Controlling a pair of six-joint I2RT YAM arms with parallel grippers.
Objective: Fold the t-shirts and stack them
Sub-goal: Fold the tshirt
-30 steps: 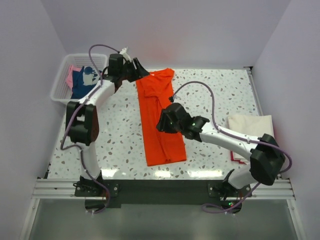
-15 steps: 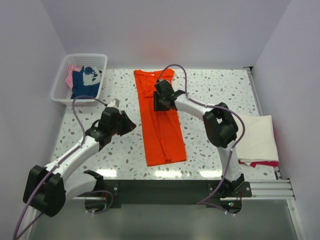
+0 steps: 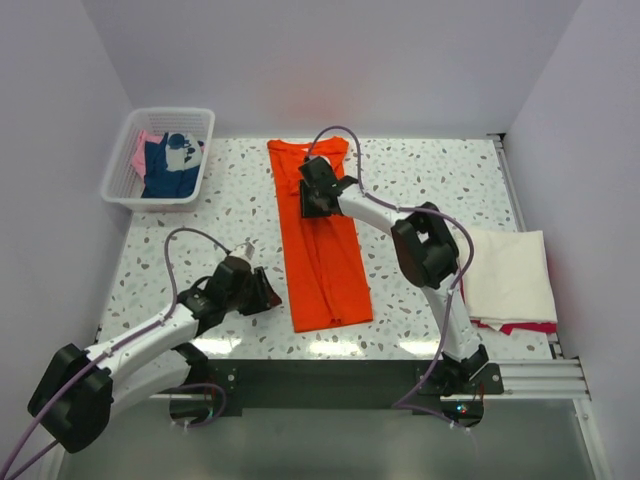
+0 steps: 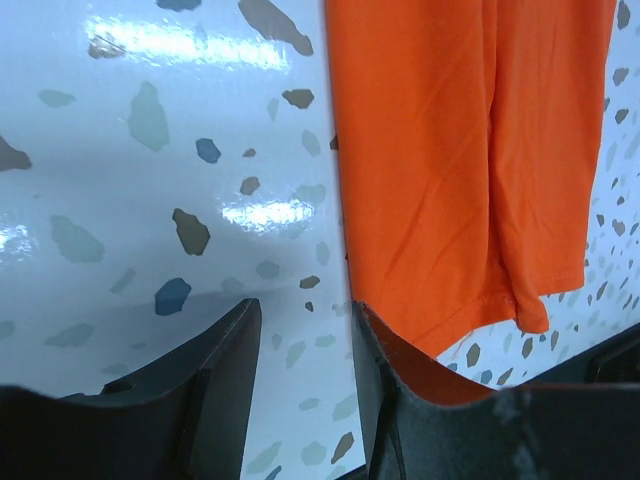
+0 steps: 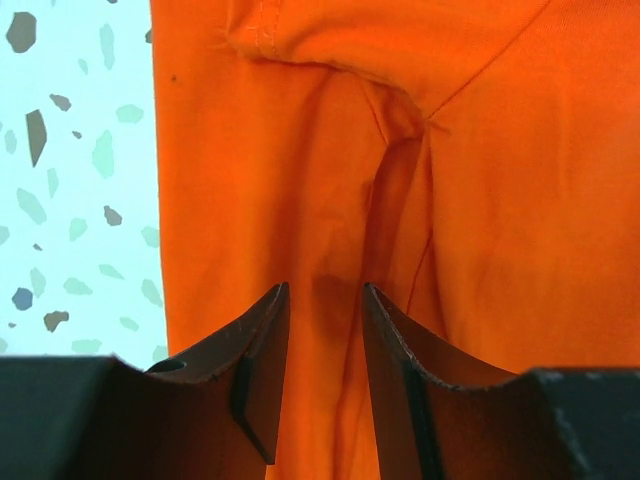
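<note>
The bright orange t-shirt (image 3: 320, 245) lies on the table folded lengthwise into a long strip, collar at the far end. My right gripper (image 3: 308, 195) is open just above its upper part, with orange cloth and a fold crease below the jaws (image 5: 325, 295). My left gripper (image 3: 272, 298) is open low over the table at the shirt's near left edge. In the left wrist view (image 4: 305, 310) bare table lies between the jaws, and the shirt's edge (image 4: 450, 180) runs beside the right finger. Neither gripper holds anything.
A white mesh basket (image 3: 120, 175) at the far left holds navy (image 3: 165, 165) and pink (image 3: 143, 150) shirts. A folded cream-white shirt (image 3: 510, 275) lies on a red one (image 3: 520, 327) at the right edge. The walls stand close on three sides.
My left arm has swung from the shirt's far collar end down to its near left edge. My right gripper has moved from the shirt's middle up to its upper part.
</note>
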